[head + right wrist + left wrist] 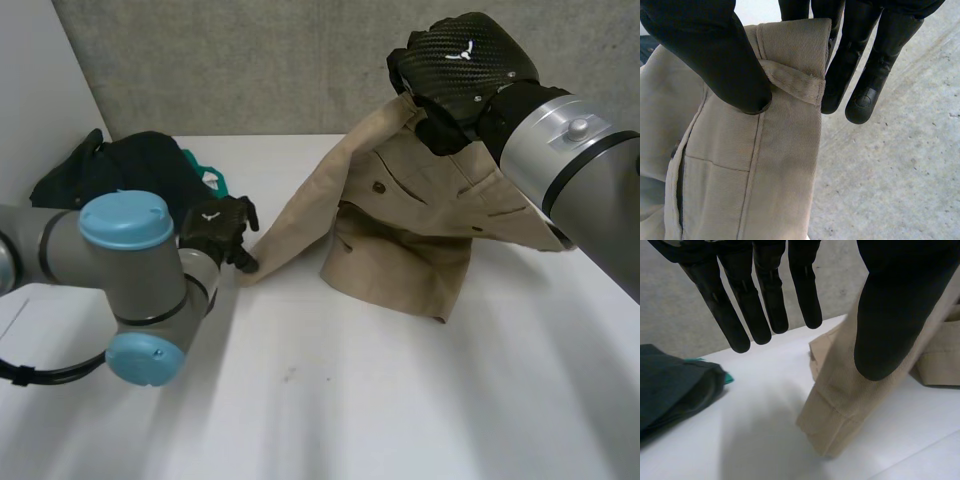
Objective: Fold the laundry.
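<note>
Beige trousers (420,230) hang from my right hand (462,65), which is raised above the back of the table. In the right wrist view the thumb (710,50) and fingers pinch the waistband (790,65) at a belt loop. One trouser leg slopes down to the left, and its hem (262,262) rests on the table. My left hand (215,232) is right beside that hem. In the left wrist view its fingers (765,310) are straight and spread away from the thumb (895,315), with the trouser leg (835,405) lying below the thumb and not gripped.
A pile of dark clothes (140,165) with a teal piece (205,175) lies at the back left, close behind my left hand. The same dark clothes (670,385) lie beside its fingers in the left wrist view. The white table (400,400) stretches bare towards the front.
</note>
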Robot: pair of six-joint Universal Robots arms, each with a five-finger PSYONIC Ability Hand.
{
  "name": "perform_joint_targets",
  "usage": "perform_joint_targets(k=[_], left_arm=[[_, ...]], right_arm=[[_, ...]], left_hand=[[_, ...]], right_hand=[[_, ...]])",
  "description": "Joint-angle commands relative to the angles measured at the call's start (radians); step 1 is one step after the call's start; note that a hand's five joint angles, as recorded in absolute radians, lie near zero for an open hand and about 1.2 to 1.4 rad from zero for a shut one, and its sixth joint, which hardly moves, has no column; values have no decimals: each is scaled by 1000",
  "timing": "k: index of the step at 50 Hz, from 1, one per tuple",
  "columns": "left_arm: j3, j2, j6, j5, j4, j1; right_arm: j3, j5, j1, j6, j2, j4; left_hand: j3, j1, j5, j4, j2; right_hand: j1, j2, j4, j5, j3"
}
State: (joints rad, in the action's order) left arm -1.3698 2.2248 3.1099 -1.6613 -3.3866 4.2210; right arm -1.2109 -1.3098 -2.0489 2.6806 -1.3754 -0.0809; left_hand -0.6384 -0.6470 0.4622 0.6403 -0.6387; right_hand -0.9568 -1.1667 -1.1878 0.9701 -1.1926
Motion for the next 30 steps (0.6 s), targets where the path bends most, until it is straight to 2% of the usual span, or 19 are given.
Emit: perform_joint_targets(k=[1,9,20,26,30], left_arm=[[35,38,-8,66,1,-55],[32,30,-10,71,30,-64],[8,23,-31,66,101,-59],[41,39,-120,74,98,-64],[96,79,-157,69,98,-65]], right_arm=[[-7,-8,12,1,-11,-2],[1,-9,13,-2,-17,-3],[1,-9,13,-2,-16,-5],[2,-11,12,1,-19,-5],[-2,-11,10,1,-27,-8]], left_hand=[[-77,-69,79,76,-77],[84,93,-82,-86,84],[114,122,-112,-115,114],[146,155,-144,-148,146],[64,73,-62,-66,64]], right_hand=[[-439,-230,-209,252,-204],[-439,-230,-209,252,-204],[-439,-230,-209,252,-204],[-439,-230,-209,252,-204],[-439,-230,-209,252,-204]])
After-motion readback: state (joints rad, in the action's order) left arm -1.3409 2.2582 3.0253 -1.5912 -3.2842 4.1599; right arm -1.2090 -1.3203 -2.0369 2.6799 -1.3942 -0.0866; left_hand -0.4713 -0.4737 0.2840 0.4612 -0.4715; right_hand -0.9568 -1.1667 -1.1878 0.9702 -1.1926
